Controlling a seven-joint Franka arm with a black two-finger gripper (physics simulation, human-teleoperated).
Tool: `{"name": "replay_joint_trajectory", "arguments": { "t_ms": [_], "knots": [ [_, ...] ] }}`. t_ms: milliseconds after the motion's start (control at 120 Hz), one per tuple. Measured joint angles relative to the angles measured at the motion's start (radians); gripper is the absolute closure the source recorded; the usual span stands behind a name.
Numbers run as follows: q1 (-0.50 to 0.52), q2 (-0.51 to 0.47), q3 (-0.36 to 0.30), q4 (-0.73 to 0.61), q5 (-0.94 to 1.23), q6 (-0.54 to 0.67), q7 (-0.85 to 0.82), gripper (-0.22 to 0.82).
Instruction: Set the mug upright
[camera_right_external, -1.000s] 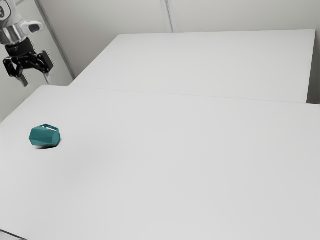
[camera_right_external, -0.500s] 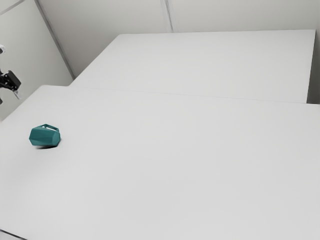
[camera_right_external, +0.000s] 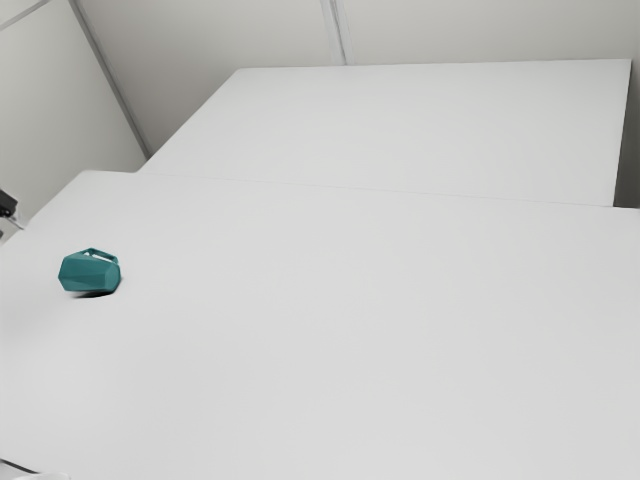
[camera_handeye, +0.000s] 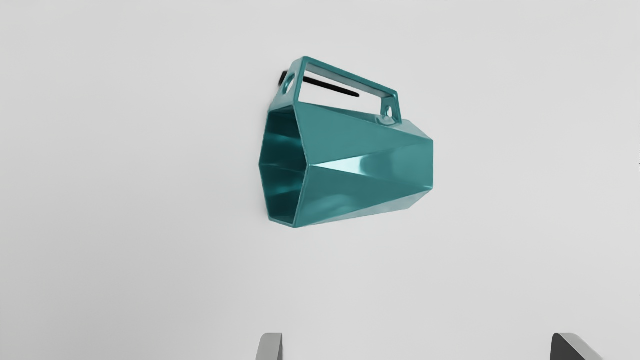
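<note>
At the near left corner of the exterior view, a thin dark line (camera_right_external: 20, 467) crosses the white table (camera_right_external: 350, 350). Farther in, toward that view's left, the teal mug (camera_right_external: 90, 272) lies tipped on its side on the tabletop, a dark shadow (camera_right_external: 95, 295) beneath it. The claw (camera_right_external: 10, 231) is at the exterior view's left edge, left of the mug and apart from it. In the wrist view the claw's fingers (camera_handeye: 270, 347) stand wide apart, released, with nothing between them; the mug lies out beyond the fingertips, untouched, its mouth (camera_handeye: 283, 165) facing sideways. Farthest off rises a pale wall (camera_right_external: 200, 45).
</note>
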Motion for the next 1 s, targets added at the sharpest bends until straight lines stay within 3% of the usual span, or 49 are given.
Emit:
{"name": "replay_joint_trajectory", "arguments": {
  "t_ms": [450,1000],
  "knots": [
    [0.098,0.100,0.000,-0.013,-0.306,-0.022,0.271,0.02],
    [0.134,0.191,0.004,0.035,-0.388,-0.096,0.231,0.02]
  ]
}}
